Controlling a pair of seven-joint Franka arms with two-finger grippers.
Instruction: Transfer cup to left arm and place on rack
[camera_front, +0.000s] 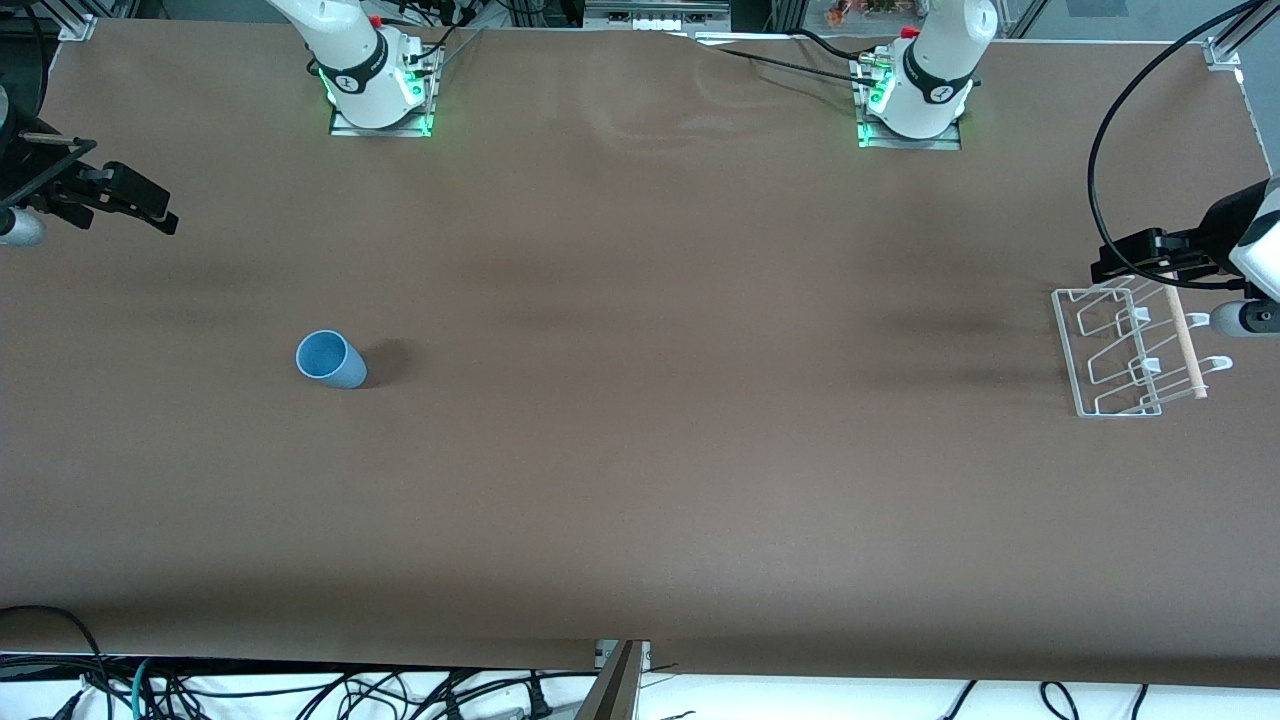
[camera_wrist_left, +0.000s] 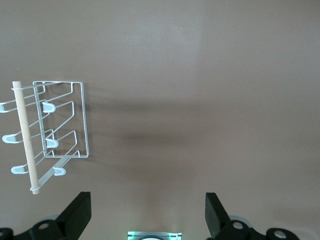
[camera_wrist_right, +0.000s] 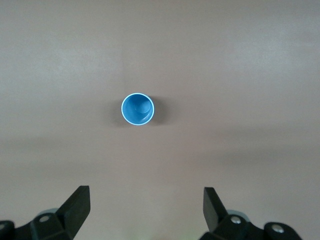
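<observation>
Cup (camera_front: 331, 359): light-blue tumbler, upright, mouth up, on table (camera_front: 640, 480) toward right arm's end; nearer front cam than right arm's base; nothing seen inside.
Rack (camera_front: 1130, 350): white wire frame w/ pale wooden rod (camera_front: 1186, 343), at left arm's end, well apart from cup.
Right gripper (camera_wrist_right: 145, 207): held high over table edge at right arm's end; jaws spread wide, nothing held. Cup is seen straight below in right wrist view (camera_wrist_right: 138, 109).
Left gripper (camera_wrist_left: 147, 215): over rack's end of table; jaws spread wide, nothing between them. Left arm is judged waiting.
Stage: nothing gripped yet; pick by right arm is judged the first step, then handover, then rack.
Handling (judged): plastic, prob. light & stiff-ish; thin wall may flex if squeezed hard. Smooth, tapered sides, so slip is likely.
Grip spot (judged): no handle; side wall to be taken low or mid by right gripper, upper part left free for left gripper at handover.
Risk: easily tipped if nudged on approach.
</observation>
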